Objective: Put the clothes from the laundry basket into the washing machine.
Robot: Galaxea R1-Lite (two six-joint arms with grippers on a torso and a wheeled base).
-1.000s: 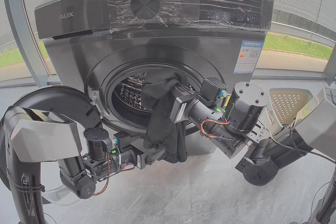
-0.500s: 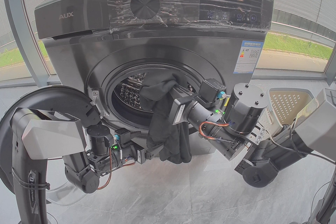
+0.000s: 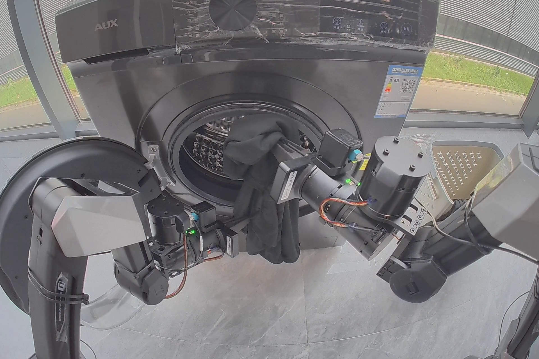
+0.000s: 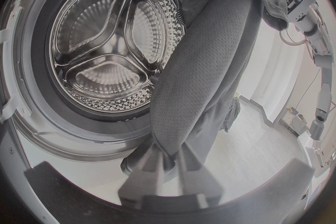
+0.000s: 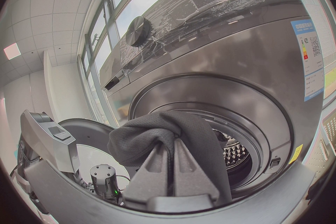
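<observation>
The right pincer [image 5: 171,142] clamps the garment's [image 3: 263,192] top at the drum [image 4: 101,46] mouth and the left pincer [image 4: 171,155] grips its lower end hanging over the floor [image 3: 314,309], so that tail could snag the seal [image 4: 41,72] or spill out if released early.

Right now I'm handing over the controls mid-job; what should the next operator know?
Right end effector: shut on the dark garment's top, at the washing machine's open mouth.
Left end effector: shut on the garment's lower part, below the opening.
Done: door open, garment raised to the opening; most hangs outside.
Left to do: feed it into the drum, release both. Basket stands on the right.
</observation>
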